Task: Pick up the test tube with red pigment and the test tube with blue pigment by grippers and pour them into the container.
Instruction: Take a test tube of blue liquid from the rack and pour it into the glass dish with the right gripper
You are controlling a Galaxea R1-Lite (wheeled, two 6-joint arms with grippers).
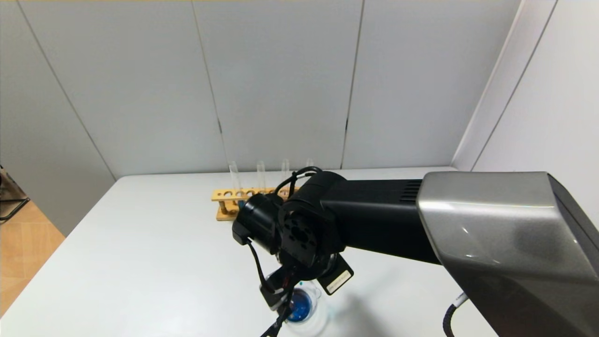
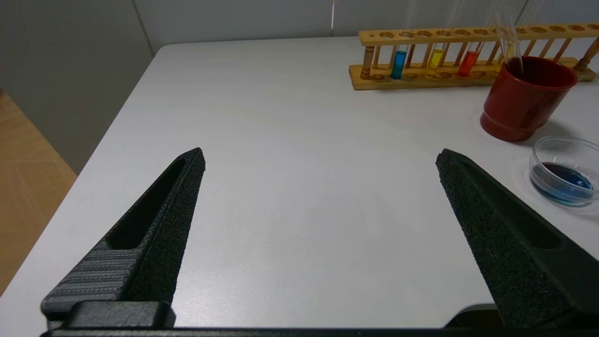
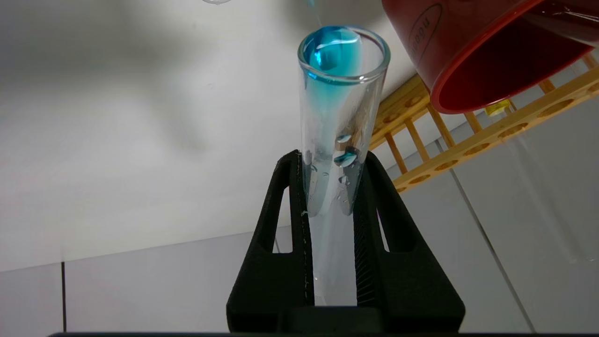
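Observation:
My right gripper [image 3: 332, 157] is shut on the test tube with blue pigment [image 3: 344, 93]. The tube is tipped mouth-down, and teal-blue liquid sits at its lip. In the head view the right gripper [image 1: 281, 292] hangs just over the clear container [image 1: 323, 314], which holds blue liquid. The container also shows in the left wrist view [image 2: 561, 140]. The test tube with red pigment [image 2: 468, 62] stands in the wooden rack [image 2: 421, 80]. My left gripper [image 2: 320, 157] is open and empty, well above bare table to the left of the container.
A dark red cup [image 2: 529, 96] stands between rack and container with an empty glass tube [image 2: 507, 37] leaning in it. The rack also holds a blue-liquid tube [image 2: 398, 63] and a yellow-liquid tube [image 2: 436, 57]. The table's left edge [image 2: 117, 121] is near the left gripper.

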